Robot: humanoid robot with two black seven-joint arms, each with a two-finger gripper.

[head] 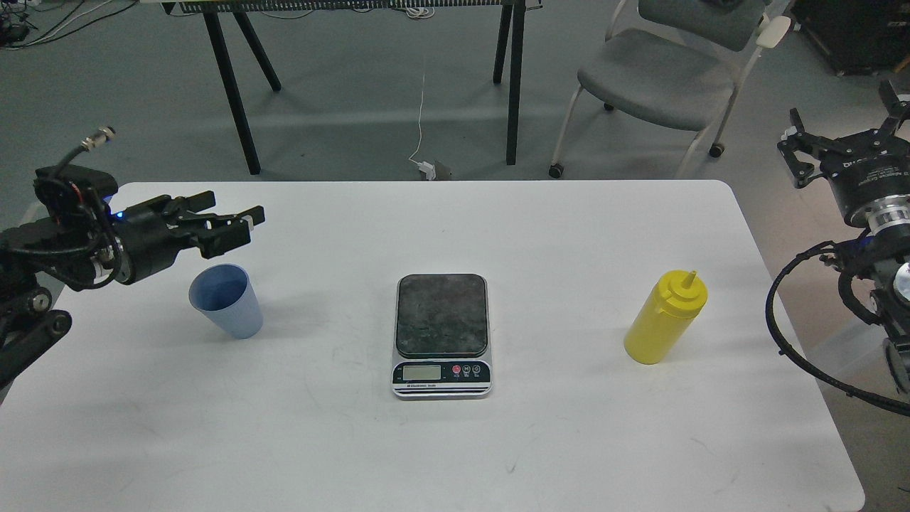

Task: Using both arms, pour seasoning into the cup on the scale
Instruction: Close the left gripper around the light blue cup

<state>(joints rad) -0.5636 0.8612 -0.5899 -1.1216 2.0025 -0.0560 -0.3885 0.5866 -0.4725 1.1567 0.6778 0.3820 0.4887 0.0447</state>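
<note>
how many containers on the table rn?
2: light blue cup on the table's left side, yellow squeeze bottle on its right. The scale between them is bare.

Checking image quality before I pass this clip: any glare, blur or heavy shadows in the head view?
Head view: sharp throughout; soft, even light; cup, bottle and scale cast only faint shadows on the table; no strong glare, though the scale's display is too small to read.

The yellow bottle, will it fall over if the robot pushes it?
Probably, if pushed near the top: the yellow bottle is tall on a narrow base. Its plastic looks smooth, so it might slip. It may also squash a little when squeezed.
</note>
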